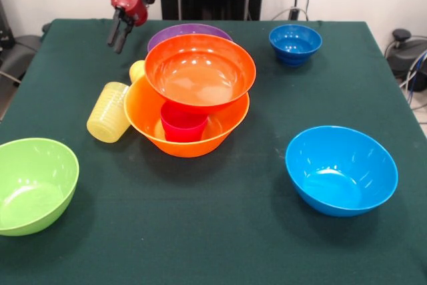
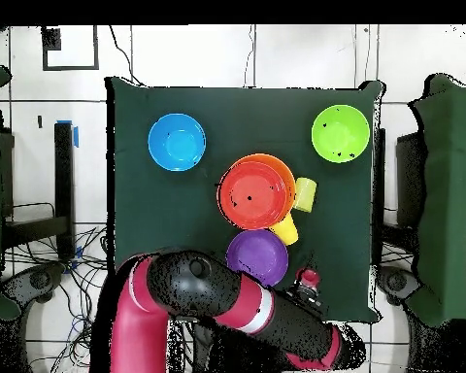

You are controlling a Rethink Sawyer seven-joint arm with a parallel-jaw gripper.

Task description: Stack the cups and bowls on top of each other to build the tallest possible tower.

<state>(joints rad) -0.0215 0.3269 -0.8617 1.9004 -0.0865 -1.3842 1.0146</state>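
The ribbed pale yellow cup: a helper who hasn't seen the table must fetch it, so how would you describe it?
Find the orange-yellow bowl mid-table holding a red-orange bowl. Against its outer wall, on the lime green bowl's side, lies the ribbed pale yellow cup. It is tipped over and ribbed, unlike the smooth bright yellow cup beside it.

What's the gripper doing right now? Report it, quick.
Gripper: open, holding nothing, hanging above the table beside the purple bowl.

Red-orange bowl sits atop orange-yellow bowl; purple bowl adjacent, possibly touching; arm beside it.
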